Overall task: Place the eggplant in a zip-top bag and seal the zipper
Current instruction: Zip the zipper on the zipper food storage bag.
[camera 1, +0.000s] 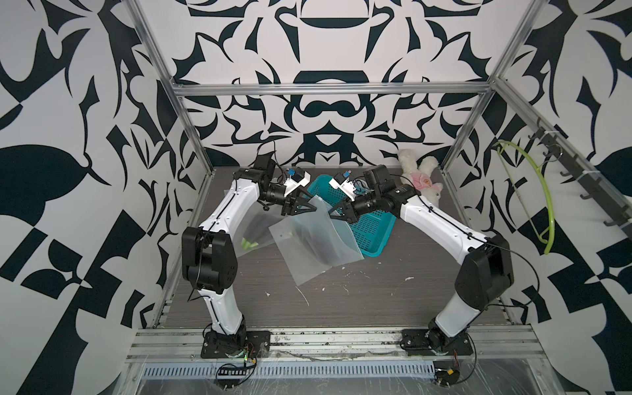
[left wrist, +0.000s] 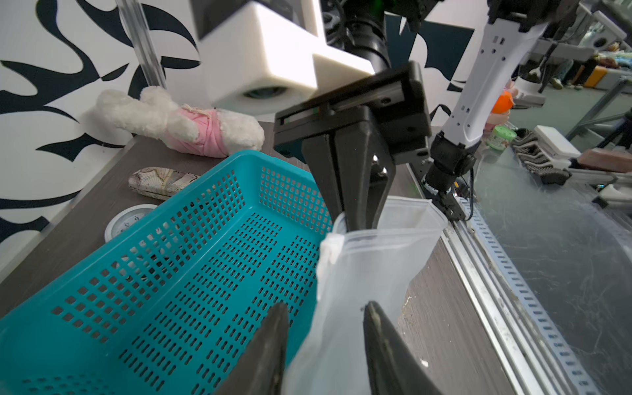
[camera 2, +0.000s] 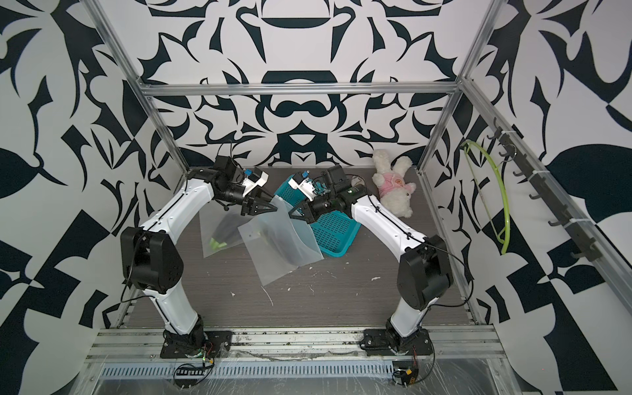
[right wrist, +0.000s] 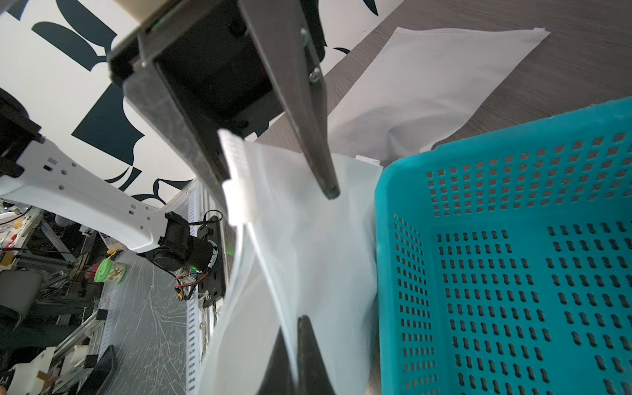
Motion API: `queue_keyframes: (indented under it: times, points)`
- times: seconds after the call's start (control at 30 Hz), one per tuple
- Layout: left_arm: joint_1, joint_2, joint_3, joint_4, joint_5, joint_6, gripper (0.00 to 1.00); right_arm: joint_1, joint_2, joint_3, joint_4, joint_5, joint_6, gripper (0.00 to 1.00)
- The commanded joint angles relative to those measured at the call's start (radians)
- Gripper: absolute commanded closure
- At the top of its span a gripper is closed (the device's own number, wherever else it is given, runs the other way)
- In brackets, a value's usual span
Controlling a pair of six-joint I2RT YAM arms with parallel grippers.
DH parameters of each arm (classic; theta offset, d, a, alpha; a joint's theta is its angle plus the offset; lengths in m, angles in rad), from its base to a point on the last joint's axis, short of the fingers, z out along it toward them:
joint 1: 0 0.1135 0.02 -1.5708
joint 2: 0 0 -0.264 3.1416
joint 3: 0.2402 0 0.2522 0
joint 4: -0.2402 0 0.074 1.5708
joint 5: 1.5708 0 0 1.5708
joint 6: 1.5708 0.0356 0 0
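Oddly, in a top view another eggplant (camera 2: pixel 226 228) lies in a second bag (camera 2: pixel 207 222) on the desk (camera 2: pixel 325 301). Left wrist: right pincer (left wrist: pixel 357 221) clenches a corner of the limp, slippery zip-top bag (left wrist: pixel 369 266). Right wrist: left pincer (right wrist: pixel 277 191) gapes astride its slider (right wrist: pixel 239 195), likely the firmest hold.

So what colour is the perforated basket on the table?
The basket is teal, clearest in the left wrist view.
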Motion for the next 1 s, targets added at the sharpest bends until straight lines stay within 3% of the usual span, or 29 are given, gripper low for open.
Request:
queue_keyframes:
  times: [0.0, 0.1, 0.2, 0.4, 0.53, 0.67, 0.8, 0.97]
  points:
    - [0.004, 0.01, 0.031, -0.114, 0.052, 0.082, 0.62, 0.008, 0.001, 0.052, -0.008, -0.028, -0.021, 1.0]
    - [-0.001, 0.018, 0.035, -0.111, 0.057, 0.083, 0.55, 0.011, 0.013, 0.06, -0.02, -0.031, -0.027, 1.0]
    - [-0.005, 0.023, 0.041, -0.115, 0.058, 0.083, 0.55, 0.012, 0.015, 0.061, -0.023, -0.027, -0.029, 1.0]
    - [-0.01, 0.037, 0.052, -0.13, 0.054, 0.092, 0.63, 0.014, 0.023, 0.07, -0.032, -0.021, -0.032, 1.0]
    - [-0.012, 0.056, 0.074, -0.168, 0.053, 0.104, 0.79, 0.013, 0.02, 0.075, -0.033, -0.019, -0.031, 1.0]
    - [-0.019, 0.058, 0.086, -0.165, 0.054, 0.102, 0.83, 0.019, 0.022, 0.074, -0.038, -0.018, -0.034, 1.0]
    - [-0.027, 0.058, 0.096, -0.165, 0.048, 0.097, 1.0, 0.021, 0.033, 0.077, -0.055, -0.009, -0.043, 1.0]
    - [-0.028, 0.065, 0.102, -0.199, 0.044, 0.1, 1.0, 0.021, 0.027, 0.089, -0.065, 0.022, -0.047, 0.99]
